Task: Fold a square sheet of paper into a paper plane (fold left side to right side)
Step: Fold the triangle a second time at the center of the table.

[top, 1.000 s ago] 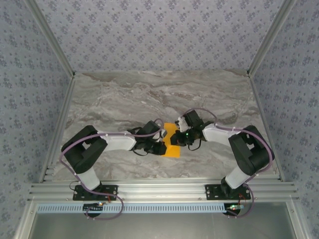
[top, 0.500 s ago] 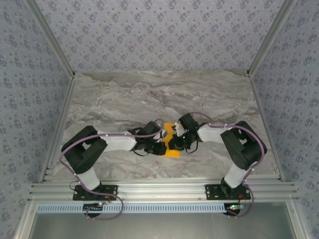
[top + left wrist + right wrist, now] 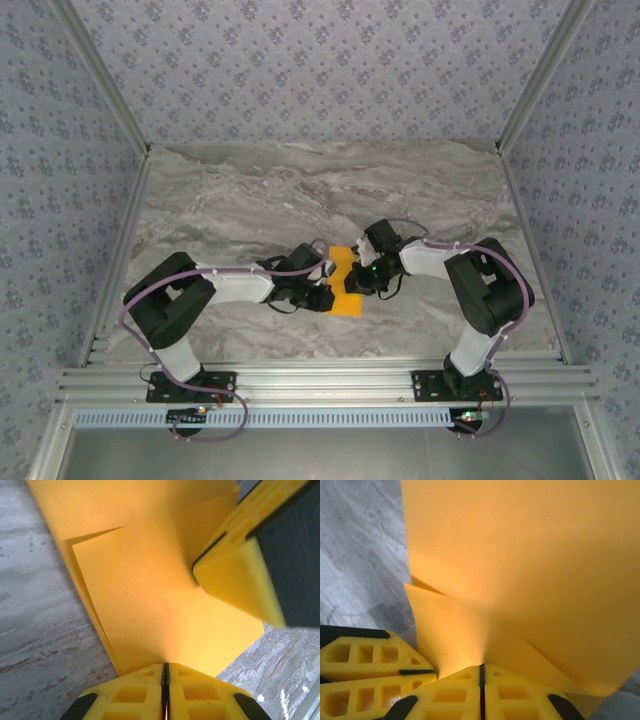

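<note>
From above, the square sheet of paper (image 3: 346,287) lay on the marble-patterned tabletop (image 3: 250,200) between the two arms, directly on the surface and not in any container. It was already narrower than a square, so a fold looked to be in hand. The left gripper (image 3: 326,293) met its left edge and the right gripper (image 3: 358,279) its right edge, the two close together over the sheet.

In the left wrist view, the left gripper (image 3: 165,669) had its fingers pressed together with no gap, and a corner of the square sheet of paper (image 3: 150,605) ran into the seam, so it appeared pinched there. An upper layer lay over a lower one. A finger of the right gripper (image 3: 250,580) pressed onto the paper from the upper right, with tabletop (image 3: 30,605) beside it.

In the right wrist view, the right gripper (image 3: 481,672) was likewise closed, pressing on the folded layer of the square sheet of paper (image 3: 520,555); its creases converged on the seam. The left gripper (image 3: 365,670) sat just beside it, above the tabletop (image 3: 360,540).

By my judgement the left-to-right fold was under way. Next, the folded layer needs laying edge to edge, then flattening along the crease without tearing.
</note>
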